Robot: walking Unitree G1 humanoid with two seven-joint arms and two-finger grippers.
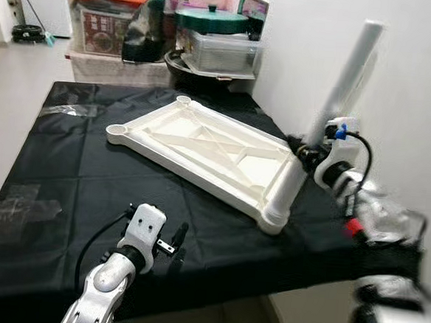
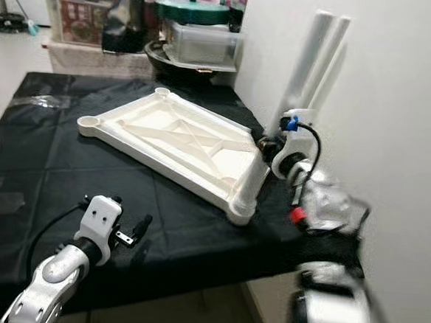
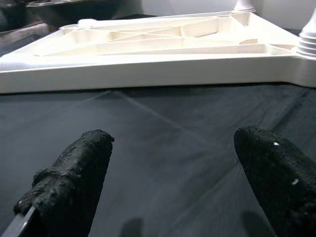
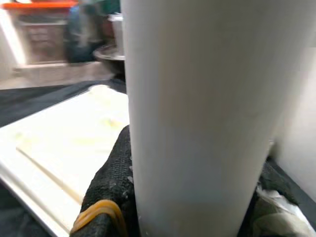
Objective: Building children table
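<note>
While the white plastic tabletop with moulded ribs [image 1: 201, 149] lies upside down on the black-draped desk [image 1: 67, 173], one long white plastic tube leg [image 1: 330, 114] is held by the right pincer [image 1: 305, 149] at the tabletop's near right corner, close to the white wall [image 1: 413, 86]. The right pincer is closed around the leg, whose smooth round surface is seen pressed between its black fingers [image 4: 111, 177] in the right wrist view. The leg is tilted, its lower end standing in or at the round corner socket [image 1: 275, 214]; whether it is fully seated cannot be told. The left pincer [image 1: 176, 244] is held low over the cloth at the near edge of the desk, its two black fingers [image 3: 74, 173] spread wide and nothing between them, with the long side of the tabletop just ahead of it. Round sockets are also seen at the far left corner [image 1: 118, 131] and the far corner [image 1: 183, 98]. Behind the desk, stacked storage boxes and a green-lidded pot [image 1: 211, 17] are stored. The leg is judged to be light, stiff and slippery, so it is best gripped low, near the socket, where less leverage is produced. The tabletop is judged to be rigid but light enough to slide on the cloth, so it would be best steadied along its rim while the leg is pressed home.
</note>
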